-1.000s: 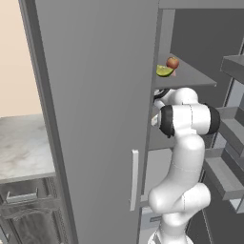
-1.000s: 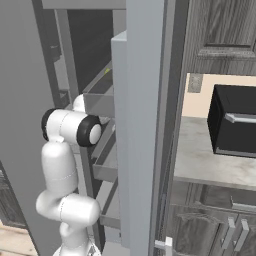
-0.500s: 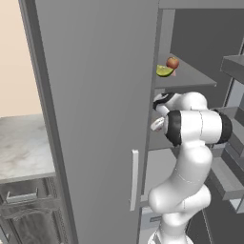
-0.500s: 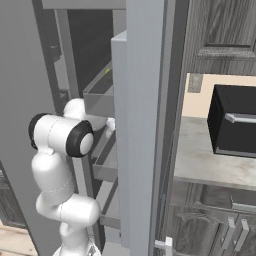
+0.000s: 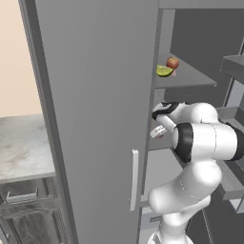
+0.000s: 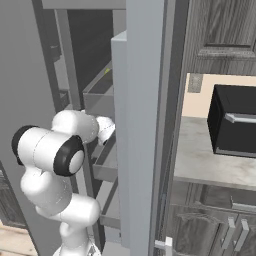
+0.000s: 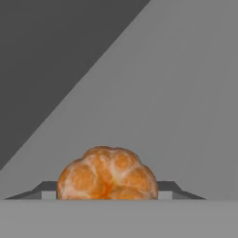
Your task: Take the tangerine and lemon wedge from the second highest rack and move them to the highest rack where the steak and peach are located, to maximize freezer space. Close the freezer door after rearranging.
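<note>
Gripper (image 7: 108,194) is closed on the tangerine (image 7: 108,173), at 6 o'clock in hand view. Lemon wedge (image 5: 164,71) and peach (image 5: 172,62) sit on the top rack (image 5: 195,78). Lift clear first — keep squeeze steady.

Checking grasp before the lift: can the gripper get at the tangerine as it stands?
Likely yes. In the hand view the tangerine sits between the finger tips with nothing in front of it; the gripper looks closed on it already.
</note>
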### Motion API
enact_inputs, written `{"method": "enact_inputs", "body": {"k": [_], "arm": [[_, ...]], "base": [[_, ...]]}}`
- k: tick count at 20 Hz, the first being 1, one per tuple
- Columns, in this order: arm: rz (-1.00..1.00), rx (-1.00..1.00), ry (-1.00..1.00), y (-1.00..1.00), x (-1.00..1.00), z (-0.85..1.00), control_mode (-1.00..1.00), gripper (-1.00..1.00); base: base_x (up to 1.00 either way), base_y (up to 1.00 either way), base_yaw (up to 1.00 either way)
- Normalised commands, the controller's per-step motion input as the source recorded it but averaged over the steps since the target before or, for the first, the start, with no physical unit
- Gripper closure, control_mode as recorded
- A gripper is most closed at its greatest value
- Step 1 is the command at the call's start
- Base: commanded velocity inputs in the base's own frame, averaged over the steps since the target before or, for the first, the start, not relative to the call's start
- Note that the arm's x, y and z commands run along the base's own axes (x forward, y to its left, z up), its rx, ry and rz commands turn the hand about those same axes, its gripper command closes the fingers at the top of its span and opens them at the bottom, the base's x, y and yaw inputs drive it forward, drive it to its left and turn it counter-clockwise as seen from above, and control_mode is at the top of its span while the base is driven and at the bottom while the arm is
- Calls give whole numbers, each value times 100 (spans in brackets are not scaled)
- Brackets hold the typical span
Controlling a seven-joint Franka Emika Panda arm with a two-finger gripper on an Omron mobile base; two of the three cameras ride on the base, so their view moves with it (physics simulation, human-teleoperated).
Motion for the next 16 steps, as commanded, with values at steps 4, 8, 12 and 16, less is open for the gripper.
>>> {"method": "enact_inputs", "body": {"k": [4,8,12,16], "arm": [[-3,-2,6,9,-26,21,-100,100],[0,-12,15,3,-18,45,-100,100],[0,-11,22,0,-13,33,-100,100],[0,-9,18,0,-42,3,-100,100]], "base": [[0,0,0],[0,0,0],[0,0,0],[0,0,0]]}}
